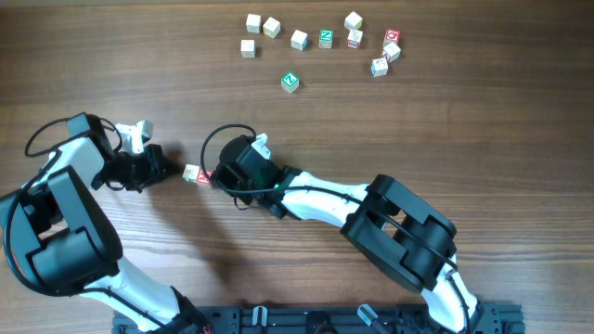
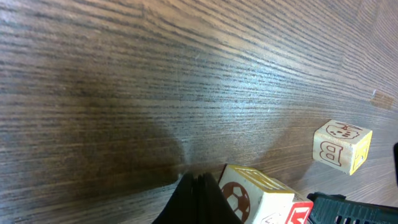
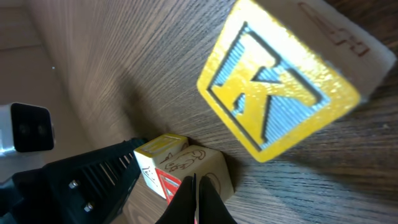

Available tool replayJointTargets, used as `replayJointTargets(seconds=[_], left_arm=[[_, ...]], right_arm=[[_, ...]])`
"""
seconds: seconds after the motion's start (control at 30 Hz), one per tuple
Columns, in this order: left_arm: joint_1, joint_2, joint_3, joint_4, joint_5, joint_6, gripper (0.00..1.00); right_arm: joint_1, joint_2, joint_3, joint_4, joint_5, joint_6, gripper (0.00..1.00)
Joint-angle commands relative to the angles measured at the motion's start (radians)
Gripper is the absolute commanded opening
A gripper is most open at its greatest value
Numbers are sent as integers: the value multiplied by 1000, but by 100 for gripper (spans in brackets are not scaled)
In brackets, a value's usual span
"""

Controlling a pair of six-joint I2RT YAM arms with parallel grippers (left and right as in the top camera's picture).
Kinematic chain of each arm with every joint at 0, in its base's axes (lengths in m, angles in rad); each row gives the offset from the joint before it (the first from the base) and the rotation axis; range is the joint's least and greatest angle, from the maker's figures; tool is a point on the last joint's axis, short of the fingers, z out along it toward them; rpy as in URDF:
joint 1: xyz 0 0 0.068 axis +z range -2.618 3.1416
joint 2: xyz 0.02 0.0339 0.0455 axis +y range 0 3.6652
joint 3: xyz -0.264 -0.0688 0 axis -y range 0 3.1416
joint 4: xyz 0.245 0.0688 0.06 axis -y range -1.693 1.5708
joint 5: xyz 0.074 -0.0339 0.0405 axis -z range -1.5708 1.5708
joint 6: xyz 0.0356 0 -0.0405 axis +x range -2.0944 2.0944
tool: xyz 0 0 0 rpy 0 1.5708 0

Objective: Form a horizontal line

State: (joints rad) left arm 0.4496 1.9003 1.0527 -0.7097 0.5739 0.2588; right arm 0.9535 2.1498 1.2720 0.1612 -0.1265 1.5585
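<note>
The brown wood-grain table [image 1: 483,130] fills every view from edge to edge. Its grain runs sideways in the overhead picture, and in the left wrist view it shows a soft sheen of light with a dark shadow to the left of it. Left of the middle of the overhead frame the two arms meet nose to nose. The left gripper [image 1: 172,170] reaches in from the left edge and the right gripper [image 1: 219,176] from the lower right. Between them sit two small blocks touching each other: a pale wooden cube with a greenish mark [image 1: 192,173] toward the left, and a wooden cube with a red letter face [image 1: 206,175] toward the right. Each wrist view shows its own fingers pressed together into one black wedge with nothing between them. Both sets of jaws therefore look closed and empty, their tips right up against the pair. The yellow-faced wooden cube [image 3: 280,87], with a raised K on its yellow side, looms in the upper right of the right wrist view. In the left wrist view it stands clear of the pair, off toward the right edge. A green-faced cube [image 1: 290,82] sits alone above the middle of the overhead frame. A scatter of other letter cubes [image 1: 299,39] lies along the top edge, well apart from the grippers. A black base rail [image 1: 325,320] runs along the bottom edge.
</note>
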Motion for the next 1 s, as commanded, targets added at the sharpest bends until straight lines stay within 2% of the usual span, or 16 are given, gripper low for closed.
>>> replayJointTargets(seconds=[0.0, 0.43, 0.67, 0.73, 0.9, 0.97], left_arm=[[-7, 19, -6, -8, 19, 22, 4], [-48, 19, -6, -14, 19, 23, 4], [-61, 19, -6, -13, -11, 26, 4], [-61, 19, -6, -13, -11, 26, 4], [-61, 19, -6, -14, -11, 26, 4], [-61, 19, -6, -13, -11, 26, 4]], right_arm=[[-6, 18, 7, 23, -1, -19, 5], [-6, 18, 7, 23, -5, -39, 5], [-26, 18, 7, -17, -43, -4, 5], [-34, 18, 7, -52, -67, 43, 5], [-41, 18, 7, -47, -89, 25, 5], [-50, 13, 7, -9, -96, -59, 4]])
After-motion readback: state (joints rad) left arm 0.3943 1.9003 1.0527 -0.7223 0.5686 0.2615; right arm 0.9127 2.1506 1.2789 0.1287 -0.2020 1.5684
